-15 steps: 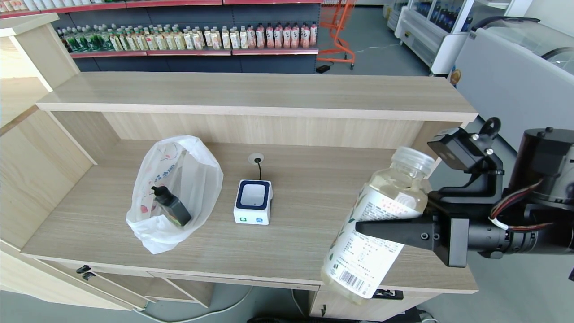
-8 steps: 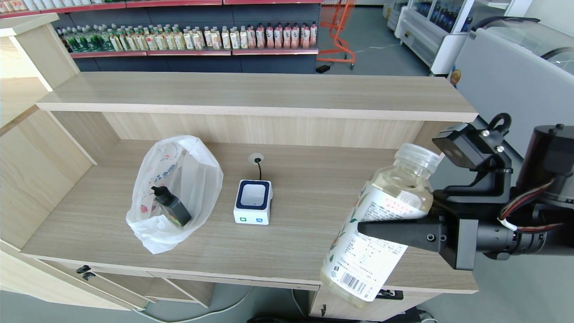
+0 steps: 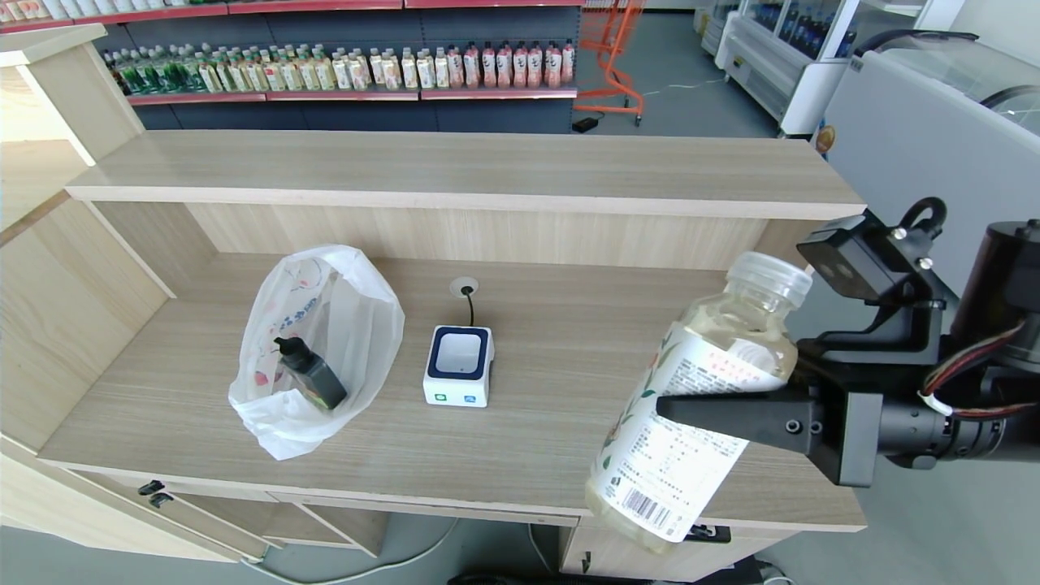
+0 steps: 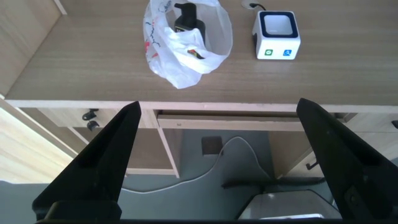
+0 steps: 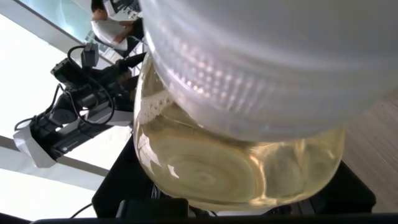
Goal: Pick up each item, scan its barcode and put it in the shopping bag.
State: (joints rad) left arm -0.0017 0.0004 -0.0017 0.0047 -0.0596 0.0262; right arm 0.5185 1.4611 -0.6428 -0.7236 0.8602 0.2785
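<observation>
Shop shelves behind, wooden tabletop [image 3: 528, 439] in front. Out of head view, left gripper [image 4: 217, 174] spread wide, empty. Leftmost, shopping bag [image 3: 366, 325] holding a dark bottle [image 3: 313, 378], then barcode scanner [image 3: 459, 366]. Far right, right gripper [image 3: 711, 390] clamped on tilted tea bottle [image 3: 674, 471] over the tabletop's edge. Risks a slip; barcode turned from scanner, likely misread.

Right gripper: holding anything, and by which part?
Right gripper grips the drink bottle across its labelled upper body, just below the shoulder. Left gripper is open, empty.
</observation>
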